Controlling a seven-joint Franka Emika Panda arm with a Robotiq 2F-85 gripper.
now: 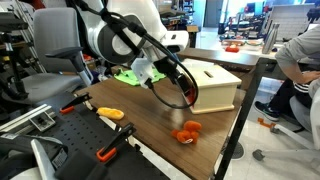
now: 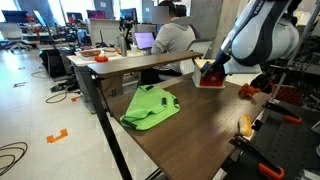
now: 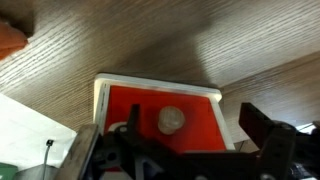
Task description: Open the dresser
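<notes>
The dresser [image 1: 218,84] is a small pale-wood box with a dark slot in its flat top, standing at the far side of the wooden table. In an exterior view its red front [image 2: 210,82] and part of its pale body show by the arm. In the wrist view the orange-red drawer front [image 3: 200,112] fills the middle, with a pale round knob [image 3: 171,119] on it. My gripper [image 3: 175,145] is open, right at the drawer front, with one finger on each side of the knob and no contact visible. It shows in both exterior views [image 1: 186,94] [image 2: 212,70].
A small orange toy [image 1: 187,132] lies on the table [image 1: 150,120] near its front edge and shows in the wrist view [image 3: 10,40]. A flat green sheet [image 2: 150,106] lies beside the arm. Orange-handled clamps [image 1: 110,113] sit at the table edge. A seated person [image 2: 175,35] is behind.
</notes>
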